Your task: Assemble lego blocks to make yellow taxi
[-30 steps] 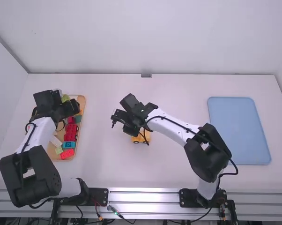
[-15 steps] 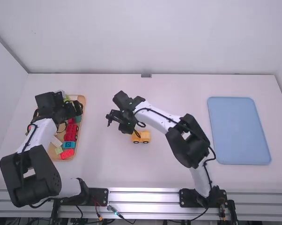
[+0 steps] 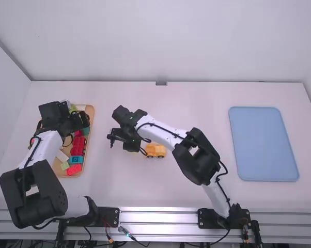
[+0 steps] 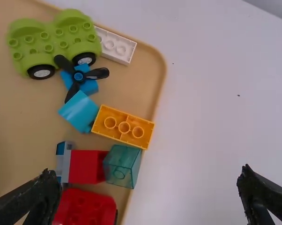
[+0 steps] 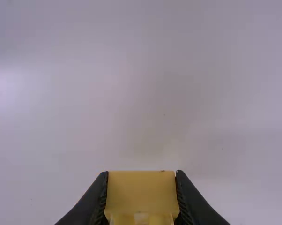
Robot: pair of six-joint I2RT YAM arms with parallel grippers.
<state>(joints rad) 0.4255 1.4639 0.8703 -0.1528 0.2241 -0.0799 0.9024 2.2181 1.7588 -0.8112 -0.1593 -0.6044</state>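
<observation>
yellow toy vehicle (image 3: 156, 150): upright on the bench (image 3: 197, 111), two dark wheels with pale hubs along the near side, body partly built | yellow block (image 5: 141, 192): separate, squarish, smooth broad face, gripped between the fingers of the right claw (image 3: 130, 146), near the vehicle, on its tray-facing side

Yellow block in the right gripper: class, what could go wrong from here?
The yellow block could slip, being pinched between two fingers. The right gripper might knock the wheeled piece close beside it. The left gripper, open above the tray, may shift the teal block if it grabs the orange block, as they lie close together.
</observation>
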